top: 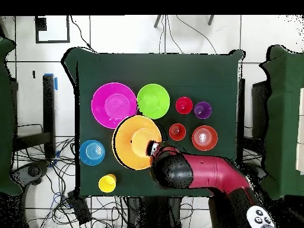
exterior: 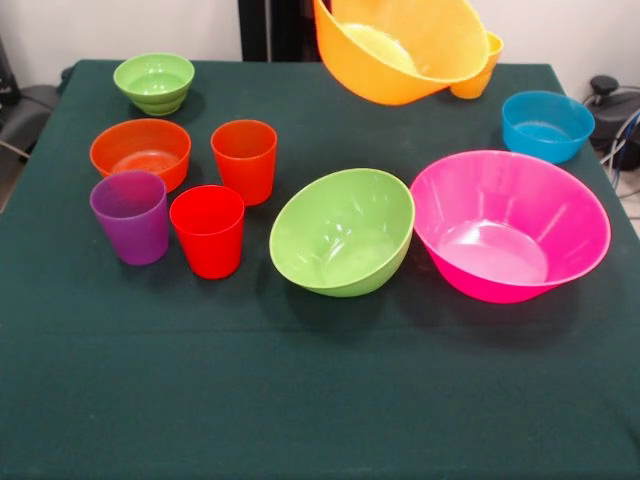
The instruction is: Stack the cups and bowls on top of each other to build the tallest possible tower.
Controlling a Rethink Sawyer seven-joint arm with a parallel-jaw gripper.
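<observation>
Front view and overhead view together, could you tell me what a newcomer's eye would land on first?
Probably the large yellow-orange bowl, lifted and tilted above the table's far side, held at its rim by the gripper. Next, the large pink bowl beside the medium light green bowl, both resting tilted on the green cloth.

You're looking at glossy, translucent plastic throughout: the pink bowl [exterior: 510,225], the light green bowl [exterior: 343,231] and the yellow-orange bowl [exterior: 405,45] all catch bright highlights. The purple cup [exterior: 131,216] looks duller (almost frosted). The surface [exterior: 300,390] wears matt dark green cloth.
</observation>
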